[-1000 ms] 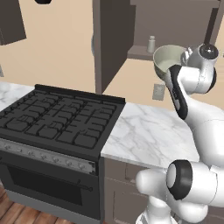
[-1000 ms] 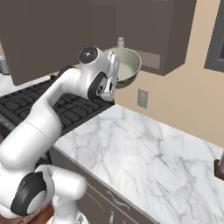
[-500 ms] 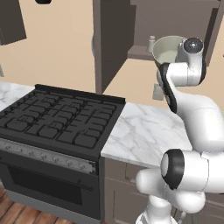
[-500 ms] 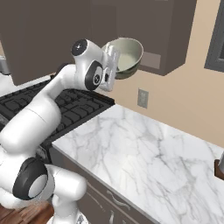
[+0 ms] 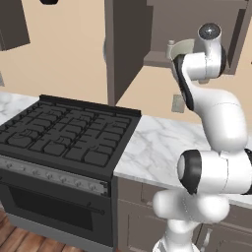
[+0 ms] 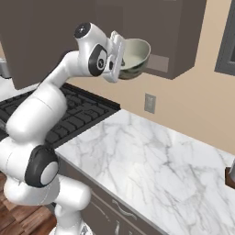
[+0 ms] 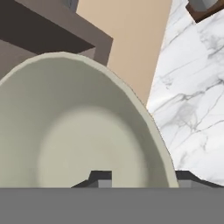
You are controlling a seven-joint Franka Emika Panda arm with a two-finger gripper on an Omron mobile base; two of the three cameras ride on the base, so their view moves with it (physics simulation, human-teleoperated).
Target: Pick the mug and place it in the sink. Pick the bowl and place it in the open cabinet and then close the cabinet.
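We have the tool [image 6: 123, 56] raised at the open cabinet [image 6: 179, 32], its tips astride the near rim of the bowl [image 6: 135, 57]; they pinch the rim and hold the bowl. The bowl is at the cabinet's bottom shelf edge, high above the marble worktop [image 6: 151, 156] and right of the stove [image 5: 69, 138].

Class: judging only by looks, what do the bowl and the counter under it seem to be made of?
Bowl: probably glazed ceramic; smooth, cream-green with a soft sheen inside, patterned dark green outside. Plastic is possible.
Counter: looks like polished marble or an imitation; white with grey veins.
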